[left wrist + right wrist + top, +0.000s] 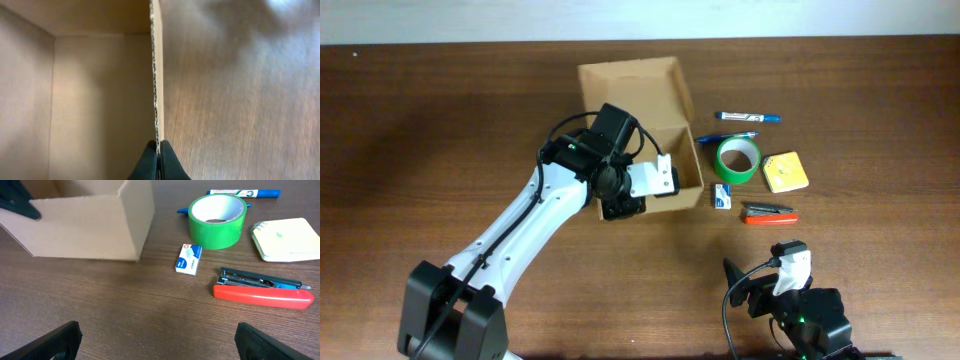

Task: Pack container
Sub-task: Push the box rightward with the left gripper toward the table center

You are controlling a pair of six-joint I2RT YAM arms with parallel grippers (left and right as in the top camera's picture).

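A: What is the left pincer (158, 161) doing?

B: It is clenched on a wall of the plain tan-brown rectangular cardboard box (670, 120). Its black fingers (147, 162) pinch the corrugated edge around the middle of the box's near wall.

A: And the right pincer (157, 330)?

B: Released, jaws spread wide with wood showing between them, low at the near right of the brown wooden worktop (440, 150).

A: How does the box lie?

B: In the middle of the worktop towards the far side, mouth upward. Its hinged flap (630, 85) stands open on the far side, so box and flap together run far to near, turned slightly.

A: What about room around it?

B: The flap's tip is close to the worktop's far edge. Left of the box lies a broad stretch of wood, crossed by the left arm. On the right, a green roll of tape (738, 160) sits just beside the box's wall, and a small blue-and-white staple packet (722, 196) lies by the near right corner.

A: Further right?

B: A yellow pad of sticky notes (785, 172), a red stapler (769, 213) nearer than it, and a blue marker (748, 117) and blue pen (725, 137) farther off.

A: Inside the box?

B: The left wrist view shows plain cardboard floor and walls. From overhead the arm hides much of the inside.
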